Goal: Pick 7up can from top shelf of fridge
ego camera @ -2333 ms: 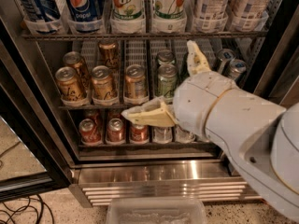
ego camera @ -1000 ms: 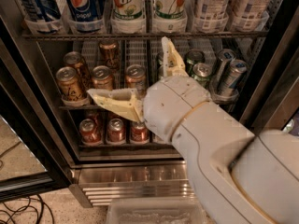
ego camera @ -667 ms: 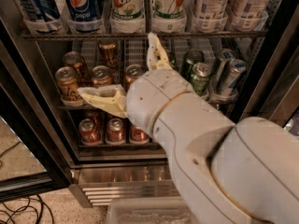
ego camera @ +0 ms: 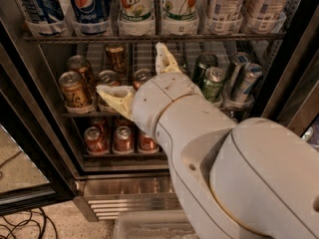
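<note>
The fridge [ego camera: 30, 133] stands open before me. Its top shelf [ego camera: 149, 36] is a wire rack at the top of the view. On it stand two white 7up cans [ego camera: 135, 4] with green lettering, side by side, with only their lower parts in view. My gripper [ego camera: 133, 72] is open and empty, with one cream finger [ego camera: 113, 97] pointing left and the other [ego camera: 164, 59] pointing up. It is in front of the middle shelf, below the 7up cans. My big white arm fills the lower right.
Blue Pepsi cans [ego camera: 88, 4] stand left of the 7up cans, white labelled cans [ego camera: 227, 4] to the right. The middle shelf holds gold cans [ego camera: 75, 89] and green cans [ego camera: 212, 83]. Red cans [ego camera: 122, 139] sit below. A ribbed steel grille [ego camera: 127, 205] is at the base.
My arm has moved up and left, nearer to the top shelf, and now covers more of the lower right. The gripper has stayed open and the cans have not moved.
</note>
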`<state>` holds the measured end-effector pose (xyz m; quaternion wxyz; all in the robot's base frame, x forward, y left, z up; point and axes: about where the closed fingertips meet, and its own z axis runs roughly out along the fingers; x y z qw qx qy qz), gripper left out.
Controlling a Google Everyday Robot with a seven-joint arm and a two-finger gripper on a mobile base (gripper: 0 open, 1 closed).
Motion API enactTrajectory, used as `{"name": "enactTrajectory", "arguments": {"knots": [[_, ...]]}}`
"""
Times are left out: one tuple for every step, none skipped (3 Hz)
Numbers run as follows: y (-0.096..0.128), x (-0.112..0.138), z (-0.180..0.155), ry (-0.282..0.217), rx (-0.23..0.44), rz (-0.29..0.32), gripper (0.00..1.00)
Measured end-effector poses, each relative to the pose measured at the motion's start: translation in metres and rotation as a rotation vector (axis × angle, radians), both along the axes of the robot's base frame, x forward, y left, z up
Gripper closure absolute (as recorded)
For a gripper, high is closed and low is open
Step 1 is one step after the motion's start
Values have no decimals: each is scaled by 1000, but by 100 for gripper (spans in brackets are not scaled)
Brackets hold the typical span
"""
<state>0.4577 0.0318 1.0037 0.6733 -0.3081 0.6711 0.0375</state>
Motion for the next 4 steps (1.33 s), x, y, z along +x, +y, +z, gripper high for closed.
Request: {"name": "enactTrajectory", "arguments": {"knots": [[-14, 1, 1, 18, 49, -43, 23], [-35, -4, 11, -1, 134, -66, 23], [-60, -13, 18, -62, 173, -57, 21], [-92, -9, 25, -159, 154, -18, 21]]}}
